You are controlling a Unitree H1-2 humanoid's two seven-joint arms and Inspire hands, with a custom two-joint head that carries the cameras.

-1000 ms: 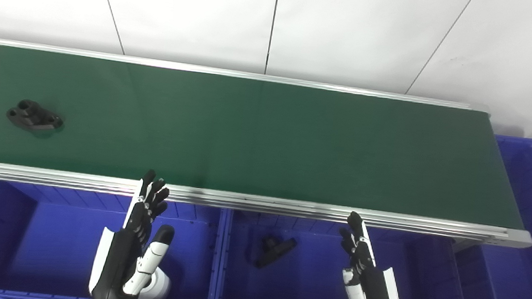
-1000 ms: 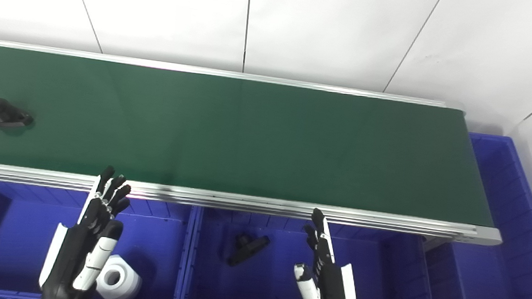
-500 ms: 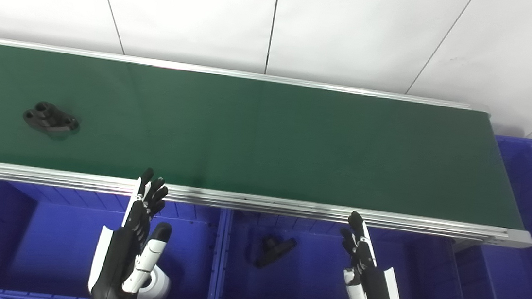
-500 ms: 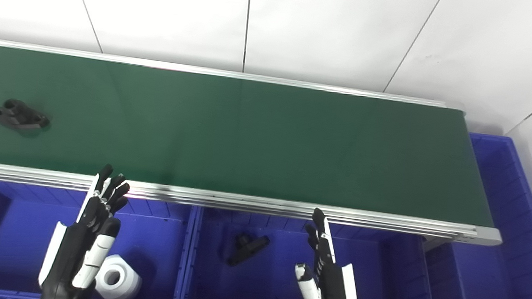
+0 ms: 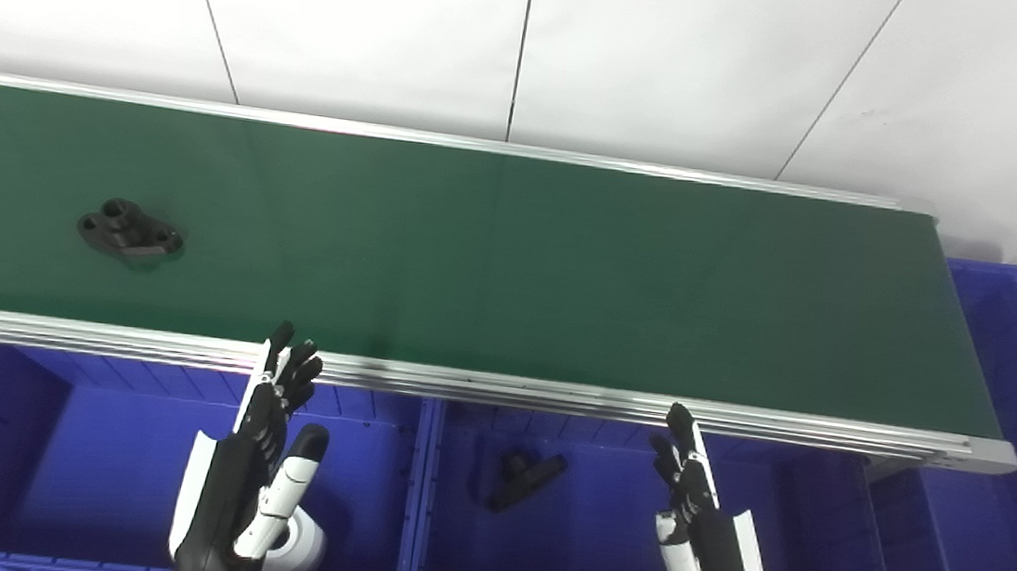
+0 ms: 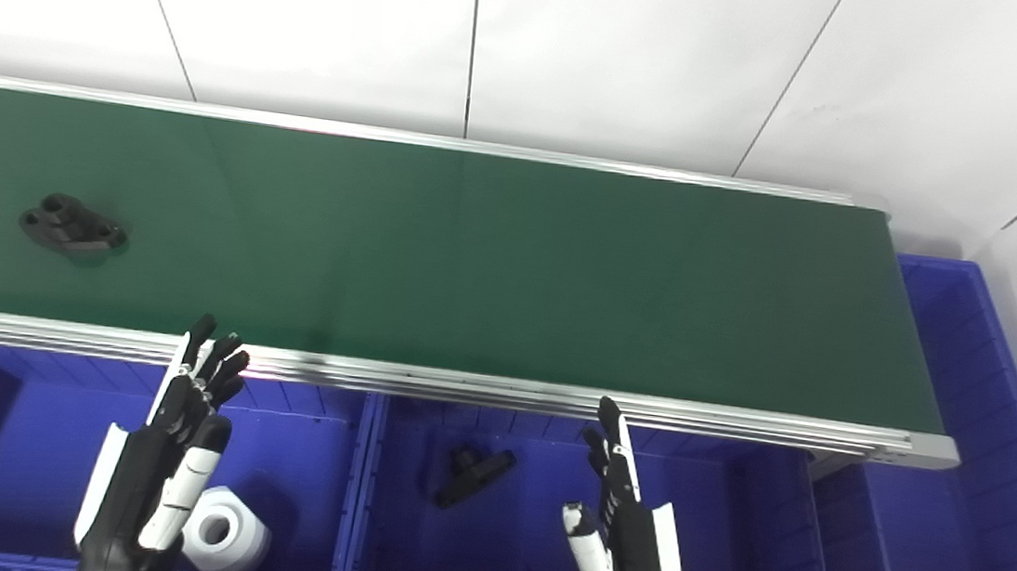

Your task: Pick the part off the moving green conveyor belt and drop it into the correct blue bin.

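A flat black part with two holes lies on the left of the green conveyor belt; it also shows in the right eye view. My left hand is open and empty, fingers up, over the left blue bin, below and right of the part. My right hand is open and empty over the middle blue bin.
A white cylindrical part lies in the left bin beside my left hand. A black T-shaped part lies in the middle bin. Another blue bin stands at the belt's right end. The belt's metal front rail runs between hands and belt.
The black part has travelled to the right along the belt. Both hands stay almost still.
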